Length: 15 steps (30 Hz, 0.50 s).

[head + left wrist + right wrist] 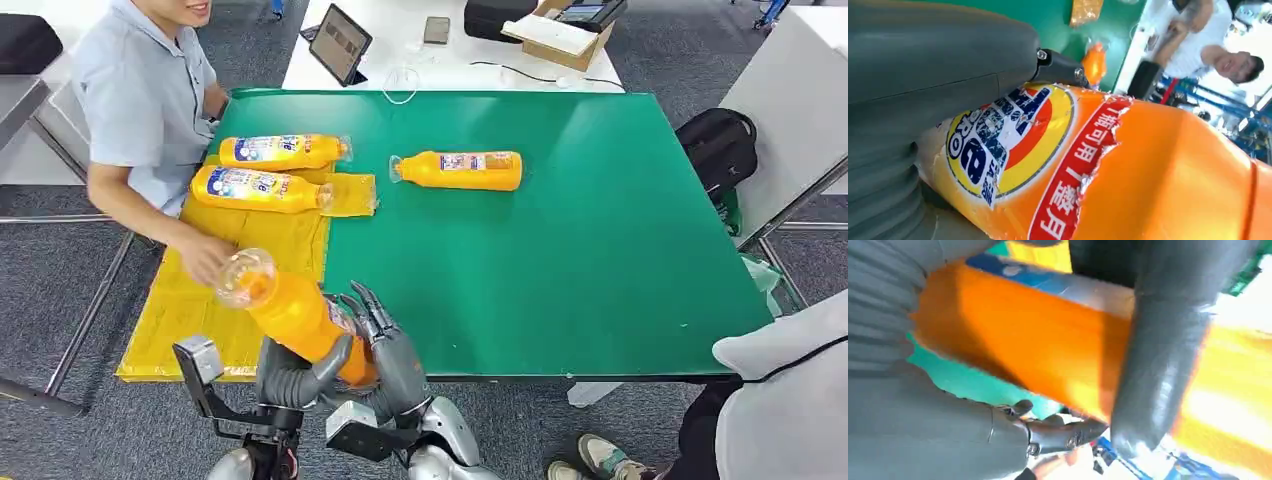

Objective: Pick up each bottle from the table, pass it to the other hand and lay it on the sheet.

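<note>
**Bottle held in the left robot hand at the counter's near edge**

An orange bottle (290, 310) is raised at a tilt over the near edge of the green counter (560, 260), its clear cap end pointing up toward the yellow sheet (250, 270). The left robot hand (295, 372) is wrapped around the lower body of the bottle, its thick thumb across the front. The right robot hand (385, 345) sits open beside the same bottle on the other side, its fingers stretched along the bottle; only the left hand is clamped on it. In the left wrist view the torn label (1013, 140) sits right beside the thumb.

2 more bottles (283, 151) (258, 188) lie side by side on the far end of the sheet. A 4th bottle (462, 170) lies on the bare counter, well apart from the sheet. A person's hand (205, 255) rests on the sheet just beside the raised bottle's cap.
</note>
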### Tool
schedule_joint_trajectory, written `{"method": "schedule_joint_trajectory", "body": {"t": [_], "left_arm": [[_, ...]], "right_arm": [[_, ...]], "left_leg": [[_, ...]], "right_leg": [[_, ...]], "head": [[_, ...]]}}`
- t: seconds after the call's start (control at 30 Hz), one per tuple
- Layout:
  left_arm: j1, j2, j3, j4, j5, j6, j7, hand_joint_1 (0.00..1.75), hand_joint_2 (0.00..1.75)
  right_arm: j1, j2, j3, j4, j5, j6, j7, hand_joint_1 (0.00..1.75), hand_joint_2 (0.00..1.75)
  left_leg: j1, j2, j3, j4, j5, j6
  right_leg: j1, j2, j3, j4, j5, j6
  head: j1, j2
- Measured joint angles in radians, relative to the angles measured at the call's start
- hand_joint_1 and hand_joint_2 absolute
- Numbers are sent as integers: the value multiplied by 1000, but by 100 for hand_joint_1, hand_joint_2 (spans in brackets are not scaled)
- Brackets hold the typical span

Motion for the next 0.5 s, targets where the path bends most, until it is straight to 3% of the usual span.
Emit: {"method": "schedule_joint_trajectory", "body": {"t": [0.2, 0.5], "left_arm": [[0, 3, 60, -8, 8, 32, 10, 175, 175], [-14, 15, 106, 11, -68, 83, 40, 175, 175]], "right_arm": [[35, 4, -12, -24, -21, -63, -75, 0, 0], [77, 5, -66, -104, 50, -68, -85, 0, 0]], "left_leg": [[0, 0, 0, 0, 0, 0], [0, -2, 0, 0, 0, 0]], "right_leg": [[0, 0, 0, 0, 0, 0], [0, -1, -1, 0, 0, 0]], "head": [[0, 0], [1, 0]]}}
